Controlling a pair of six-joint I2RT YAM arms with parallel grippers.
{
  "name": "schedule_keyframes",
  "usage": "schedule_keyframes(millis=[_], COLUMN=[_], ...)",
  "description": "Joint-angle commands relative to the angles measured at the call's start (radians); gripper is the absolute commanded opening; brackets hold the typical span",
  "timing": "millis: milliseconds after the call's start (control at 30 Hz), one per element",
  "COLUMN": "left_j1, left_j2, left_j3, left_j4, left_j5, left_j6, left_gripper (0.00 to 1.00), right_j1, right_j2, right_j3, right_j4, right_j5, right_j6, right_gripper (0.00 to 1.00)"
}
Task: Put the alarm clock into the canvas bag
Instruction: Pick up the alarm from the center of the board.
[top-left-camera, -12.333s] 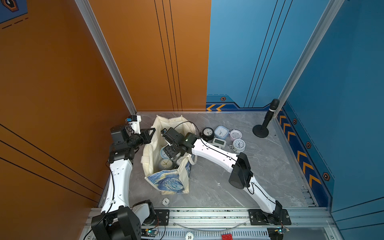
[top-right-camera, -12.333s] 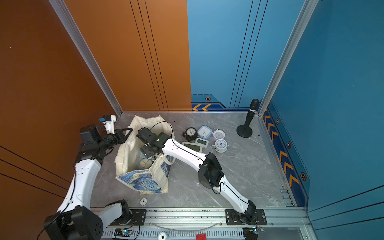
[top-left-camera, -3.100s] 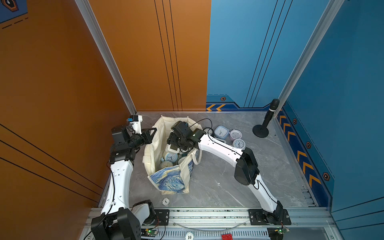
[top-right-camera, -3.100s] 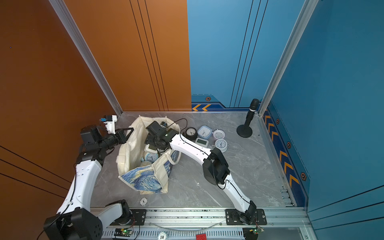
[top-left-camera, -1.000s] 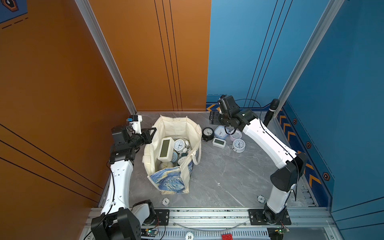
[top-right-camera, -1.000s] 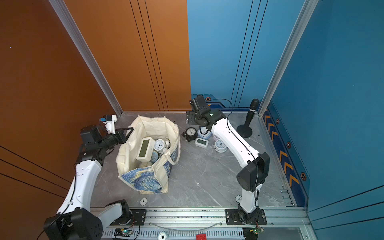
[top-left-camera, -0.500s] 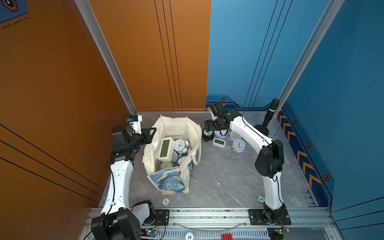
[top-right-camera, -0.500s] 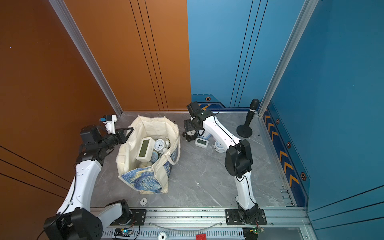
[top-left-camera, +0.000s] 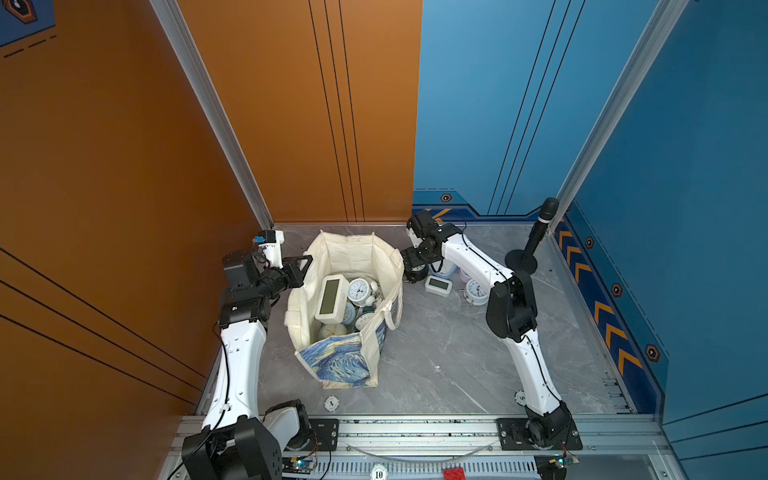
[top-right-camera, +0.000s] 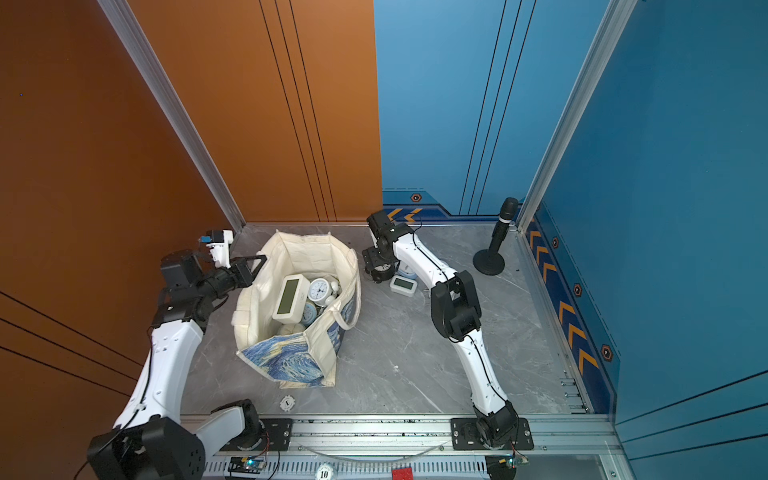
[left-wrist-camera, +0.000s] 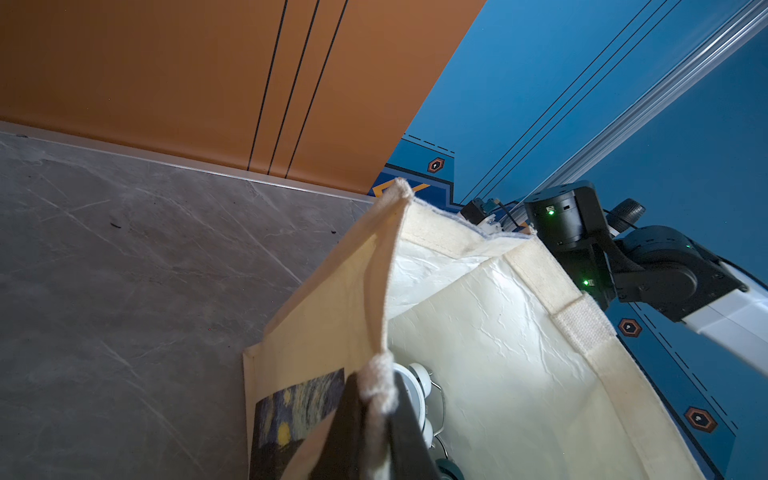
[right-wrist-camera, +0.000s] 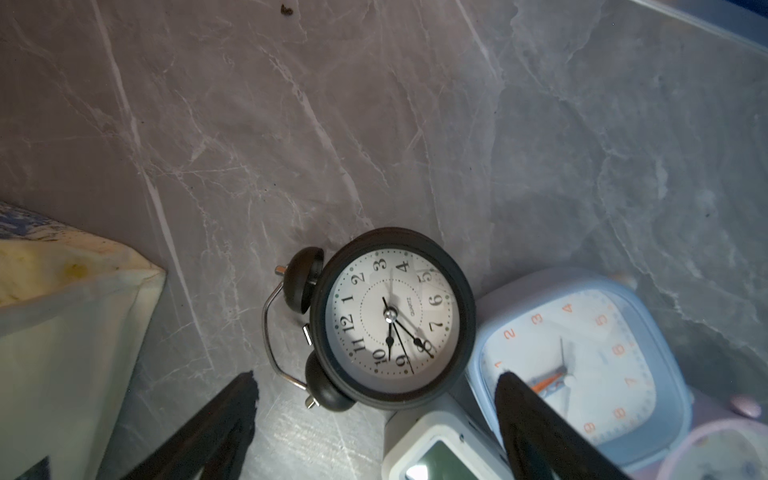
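A black twin-bell alarm clock (right-wrist-camera: 392, 316) lies face up on the grey table, just right of the canvas bag (top-left-camera: 336, 361). My right gripper (right-wrist-camera: 374, 382) hovers low over it, open, and the clock sits just beyond the fingertips (right-wrist-camera: 243, 388) with nothing between them. In both top views the gripper (top-left-camera: 413, 270) half hides the clock (top-right-camera: 382, 275). The bag (top-right-camera: 282, 357) stands open, its cream lining showing. My left gripper (left-wrist-camera: 376, 399) is shut on its left rim (left-wrist-camera: 390, 291) and holds the mouth open.
Inside the bag lie a white digital clock (top-left-camera: 330, 299), a white twin-bell clock (top-left-camera: 359, 289) and others. Beside the black clock are a white digital clock (top-left-camera: 437, 285), a light blue square clock (right-wrist-camera: 582, 365) and a white round clock (top-left-camera: 476, 291). A microphone stand (top-left-camera: 525, 257) is at the back right.
My right arm has swung away from the bag and come down over the black clock, its jaws opening wider. The left arm and the bag have not moved.
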Motion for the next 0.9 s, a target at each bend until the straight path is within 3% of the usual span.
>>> schedule_keyframes(millis=[0, 400, 867], left_j1=[0.005, 0.006, 0.006], left_j2=[-0.020, -0.022, -0.024], left_j3=[-0.010, -0.010, -0.010], left_j4=[0.040, 0.035, 0.032], left_j5=[-0.016, -0.021, -0.024], left_j6=[0.021, 0.024, 0.027], left_gripper=[0.00, 0.00, 0.00], right_j1=[-0.007, -0.013, -0.012], right_j2=[0.032, 0.107, 0.126], right_j3=[0.044, 0.063, 0.067], right_j4=[-0.007, 0.011, 0.010], right_j5=[0.019, 0.017, 0.033], right_j6=[-0.037, -0.064, -0.069], right_gripper=[0.95, 0.98, 0.87])
